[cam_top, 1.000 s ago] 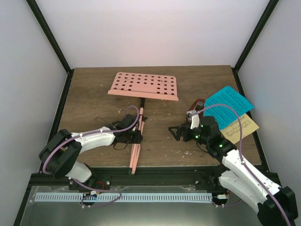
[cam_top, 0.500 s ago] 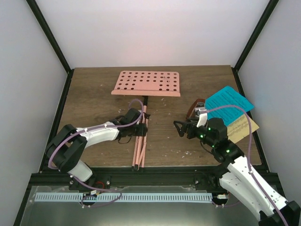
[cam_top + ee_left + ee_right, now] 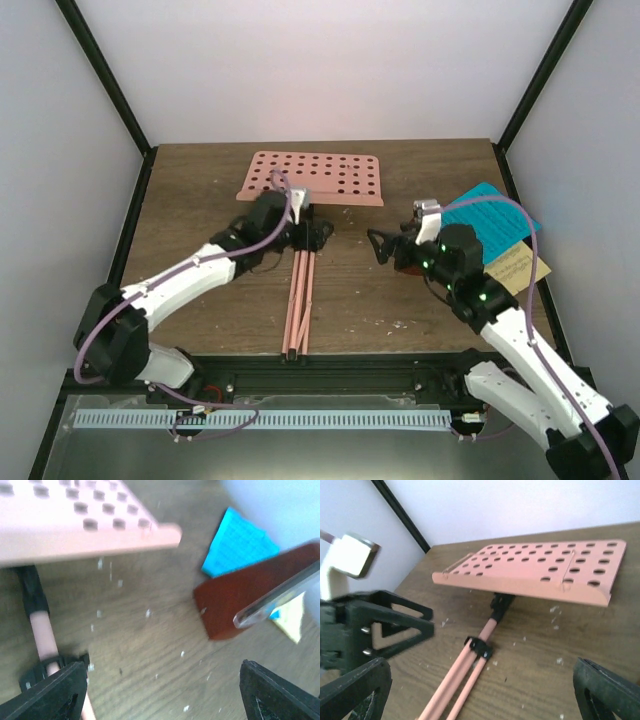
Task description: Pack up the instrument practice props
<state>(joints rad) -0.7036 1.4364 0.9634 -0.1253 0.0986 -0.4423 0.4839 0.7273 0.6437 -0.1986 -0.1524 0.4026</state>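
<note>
The pink music stand lies flat on the table, its hole-dotted desk (image 3: pixel 312 178) at the back and its folded legs (image 3: pixel 300 300) running toward the near edge. My left gripper (image 3: pixel 318 236) hovers open just right of the pole, below the desk, holding nothing. In the left wrist view its jaws (image 3: pixel 165 695) frame bare wood, with the reddish-brown metronome (image 3: pixel 240 600) and its clear cover (image 3: pixel 280 597) ahead. The blue page (image 3: pixel 495 222) and the yellow page (image 3: pixel 522 268) lie at the right. My right gripper (image 3: pixel 385 246) stands open, facing the stand's legs (image 3: pixel 465 675).
Black frame posts (image 3: pixel 115 90) rise at the table's back corners, and white walls close in all sides. A black rail (image 3: pixel 320 375) runs along the near edge. Small white crumbs (image 3: pixel 555 611) dot the wood (image 3: pixel 200 200) under the stand's desk.
My left gripper let go of the stand's legs, opened and moved back toward the desk. The stand swung so its legs lie straight. My right arm shifted farther back.
</note>
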